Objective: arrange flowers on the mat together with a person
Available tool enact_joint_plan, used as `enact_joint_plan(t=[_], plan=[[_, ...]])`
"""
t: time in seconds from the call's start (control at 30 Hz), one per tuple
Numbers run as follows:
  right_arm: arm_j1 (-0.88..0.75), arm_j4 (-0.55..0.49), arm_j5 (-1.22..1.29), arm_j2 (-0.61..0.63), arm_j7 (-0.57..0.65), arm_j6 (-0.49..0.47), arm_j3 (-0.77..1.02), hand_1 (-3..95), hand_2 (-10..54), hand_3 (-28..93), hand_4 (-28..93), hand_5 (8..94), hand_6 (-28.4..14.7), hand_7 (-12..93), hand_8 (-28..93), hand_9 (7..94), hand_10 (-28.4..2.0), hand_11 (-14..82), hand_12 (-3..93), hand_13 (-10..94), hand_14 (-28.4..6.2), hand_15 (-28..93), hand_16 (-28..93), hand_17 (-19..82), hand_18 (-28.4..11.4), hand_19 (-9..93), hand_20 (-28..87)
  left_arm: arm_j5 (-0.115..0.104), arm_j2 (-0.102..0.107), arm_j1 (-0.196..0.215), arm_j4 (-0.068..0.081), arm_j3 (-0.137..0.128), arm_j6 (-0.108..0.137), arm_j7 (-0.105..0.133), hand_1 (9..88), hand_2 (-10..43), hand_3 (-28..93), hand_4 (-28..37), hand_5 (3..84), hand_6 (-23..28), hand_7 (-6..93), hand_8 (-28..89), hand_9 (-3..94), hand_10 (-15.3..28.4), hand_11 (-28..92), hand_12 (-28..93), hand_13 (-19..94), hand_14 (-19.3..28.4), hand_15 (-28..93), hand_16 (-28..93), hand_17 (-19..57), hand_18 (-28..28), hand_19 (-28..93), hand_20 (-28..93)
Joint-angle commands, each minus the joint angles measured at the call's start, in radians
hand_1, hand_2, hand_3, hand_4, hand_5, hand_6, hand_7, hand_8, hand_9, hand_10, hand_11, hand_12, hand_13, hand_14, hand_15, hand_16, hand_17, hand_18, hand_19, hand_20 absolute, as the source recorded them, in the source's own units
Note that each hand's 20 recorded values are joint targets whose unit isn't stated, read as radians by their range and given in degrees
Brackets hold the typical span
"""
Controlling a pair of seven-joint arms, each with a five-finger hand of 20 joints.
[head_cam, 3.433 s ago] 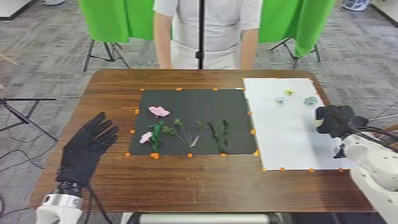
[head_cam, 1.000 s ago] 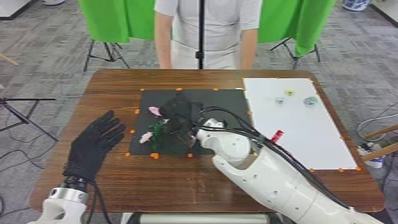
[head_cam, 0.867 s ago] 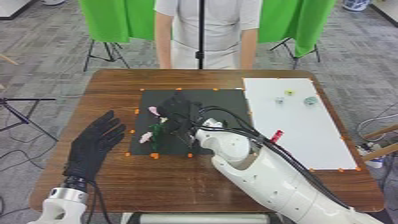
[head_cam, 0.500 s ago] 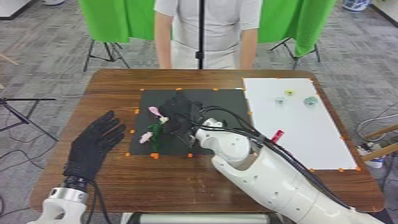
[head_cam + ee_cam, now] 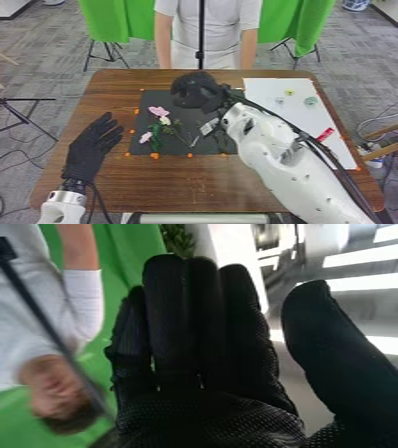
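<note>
Holds the right hand [image 5: 197, 91] wide, fingers straight and thumb apart, at the far edge of the mat [image 5: 173, 149]. Has the left hand [image 5: 87, 150] straight-fingered, left of it, and a pink flower [image 5: 158, 111] beside a white flower [image 5: 164, 120] on the mat's left.

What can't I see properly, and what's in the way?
Head view: part of the dark mat, under the right hand and right arm.
Head view: the white sheet's near left corner, under the right arm.
Head view: the red thing, too small to name.
Right wrist view: the right hand's wrist, cut off by the edge.
</note>
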Motion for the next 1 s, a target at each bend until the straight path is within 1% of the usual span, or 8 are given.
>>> enact_joint_plan(t=[0.03,0.23,0.47,0.57,0.67,0.8,0.9,1.0], plan=[[-0.371,-0.155,0.622,0.197,0.04,-0.167,0.547,26.4,5.9,86,-23,47.5,-4.1,25,-15,46.4,-14.9,27.9,23.1,42,-12.9,52,15,17,-20.9,65,37,0.015,-0.045,0.021,-0.009,-0.02,-0.004,-0.002,25.8,2.7,72,-25.4,34.1,3.3,19.8,-10,28.3,12.2,21,17,24,14.3,28,1,-8.6,22.1,45,11],[-0.664,-0.242,0.902,0.187,0.052,-0.029,0.818,21.7,4.5,85,-22,43.7,-5.4,19,-11,42.7,-15.4,19.6,22.6,37,-13.7,37,18,13,-22.1,54,31,-0.001,-0.034,0.027,-0.01,-0.023,0.005,0.02,25.8,2.7,72,-25.4,34.1,3.3,19.7,-10,28.3,12.2,21,17,24,14.3,28,1,-8.6,22.0,44,11],[-0.89,-0.303,1.097,0.072,0.041,0.132,0.963,18.9,3.4,85,-23,43.6,-6.8,15,-10,41.6,-15.6,14.6,21.5,35,-14.4,29,20,11,-22.3,49,28,-0.003,-0.037,0.02,-0.009,-0.013,-0.004,0.019,25.9,2.7,72,-25.4,34.1,3.2,19.7,-10,28.3,12.3,21,17,24,14.3,27,1,-8.6,22.1,45,11],[-0.919,-0.309,1.154,0.031,0.047,0.144,0.971,18.5,3.3,85,-23,43.9,-6.8,15,-10,42.3,-15.8,14.6,21.6,36,-14.5,28,21,11,-22.4,49,29,-0.005,-0.038,0.02,-0.006,-0.013,0.003,0.023,25.8,2.7,72,-25.4,34.1,3.3,19.7,-10,28.3,12.2,21,17,24,14.3,27,1,-8.6,22.2,45,11],[-0.926,-0.305,1.16,0.004,0.041,0.148,0.968,18.6,3.1,85,-23,44.2,-6.5,15,-9,43.0,-15.7,15.6,22.0,36,-14.6,29,22,11,-22.5,50,29,-0.002,-0.044,0.016,-0.003,-0.011,-0.008,0.015,25.8,2.7,72,-25.3,34.1,3.3,19.6,-10,28.3,12.2,21,17,24,14.3,28,1,-8.6,22.1,45,11],[-0.927,-0.303,1.143,-0.014,0.042,0.12,0.977,18.8,2.8,85,-23,44.3,-6.2,16,-10,43.0,-15.7,16.2,22.2,36,-14.7,31,22,11,-22.6,51,29,-0.011,-0.034,0.016,0.0,0.005,0.005,0.027,25.9,2.7,72,-25.3,34.2,3.3,19.6,-10,28.3,12.2,21,17,24,14.3,27,1,-8.6,22.1,45,11],[-0.933,-0.303,1.145,-0.025,0.025,0.119,0.983,19.1,2.7,86,-23,44.3,-6.1,16,-10,43.1,-15.7,16.4,22.2,36,-14.6,31,22,11,-22.6,51,29,-0.02,-0.014,0.012,0.004,0.016,0.014,0.037,25.8,2.7,72,-25.3,34.1,3.3,19.6,-10,28.3,12.2,21,17,24,14.3,27,1,-8.7,22.1,45,11],[-0.94,-0.305,1.147,-0.033,0.023,0.118,0.989,19.1,2.7,86,-23,44.3,-6.2,16,-10,43.2,-15.7,16.9,22.2,37,-14.5,32,22,11,-22.6,51,30,-0.021,-0.01,0.005,0.006,0.018,0.009,0.03,25.9,2.7,72,-25.4,34.1,3.3,19.6,-10,28.3,12.2,21,17,24,14.4,28,1,-8.7,22.1,45,11]])
